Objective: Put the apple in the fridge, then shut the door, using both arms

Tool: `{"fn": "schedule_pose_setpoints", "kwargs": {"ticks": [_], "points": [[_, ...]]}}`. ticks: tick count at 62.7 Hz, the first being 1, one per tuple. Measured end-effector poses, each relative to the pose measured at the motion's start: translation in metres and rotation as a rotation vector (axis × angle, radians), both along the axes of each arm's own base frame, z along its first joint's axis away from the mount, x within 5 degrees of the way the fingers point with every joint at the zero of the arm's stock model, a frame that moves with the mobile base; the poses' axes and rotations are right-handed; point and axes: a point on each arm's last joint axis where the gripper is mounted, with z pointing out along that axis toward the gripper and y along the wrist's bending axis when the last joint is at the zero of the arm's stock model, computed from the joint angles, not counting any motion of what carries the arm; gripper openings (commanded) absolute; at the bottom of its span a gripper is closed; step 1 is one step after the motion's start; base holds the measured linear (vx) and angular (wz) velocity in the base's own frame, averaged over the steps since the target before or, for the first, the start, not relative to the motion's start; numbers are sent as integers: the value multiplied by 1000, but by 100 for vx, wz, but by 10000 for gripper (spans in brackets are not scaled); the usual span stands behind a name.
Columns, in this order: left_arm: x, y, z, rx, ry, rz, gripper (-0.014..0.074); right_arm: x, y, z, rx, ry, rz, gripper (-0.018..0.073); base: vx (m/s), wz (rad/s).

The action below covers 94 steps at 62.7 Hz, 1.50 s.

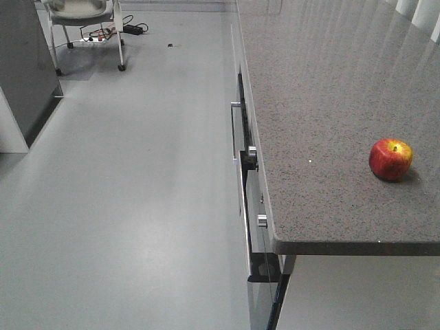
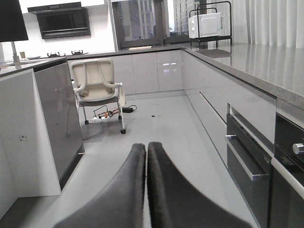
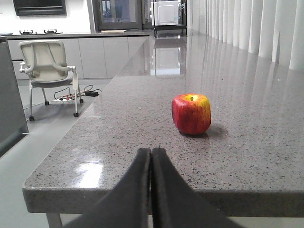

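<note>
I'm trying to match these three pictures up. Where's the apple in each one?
Exterior front-facing: the apple sits far right, at mid-height, on the stone counter.
Left wrist-mounted: not in it.
Right wrist-mounted: the apple is just right of centre, on the same counter.
Shared landmark: the white chair on the floor, seen at the back in all three.

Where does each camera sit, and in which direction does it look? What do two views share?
Exterior front: high up, looking down at the floor and the stone counter with the apple; no robot part shows.
Left wrist: at about counter height, facing the office chair; the shut left tool shows.
Right wrist: at counter-edge height, facing along the stone counter to the apple; the shut right tool shows.
Shared: front and right wrist views show the apple; all three show the office chair.
</note>
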Motion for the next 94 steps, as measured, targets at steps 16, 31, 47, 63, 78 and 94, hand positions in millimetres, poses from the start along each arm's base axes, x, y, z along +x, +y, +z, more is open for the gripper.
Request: {"fn": "schedule_pose_setpoints", "kwargs": {"ticks": [16,31,47,63,78,94], "points": [[0,0,0,0,0,0,-6,0,0,0,0,0,0,-3,0,0],[0,0,0,0,0,0,-6,0,0,0,0,0,0,-3,0,0],[0,0,0,0,0,0,-6,0,0,0,0,0,0,-3,0,0],[0,0,0,0,0,0,-6,0,0,0,0,-1,0,-3,0,0],[0,0,0,0,0,0,-6,0,1,10,223,-98,20,-3,0,0],[0,0,0,0,0,0,-6,-9,1,57,402,-145,47,-3,0,0]]}}
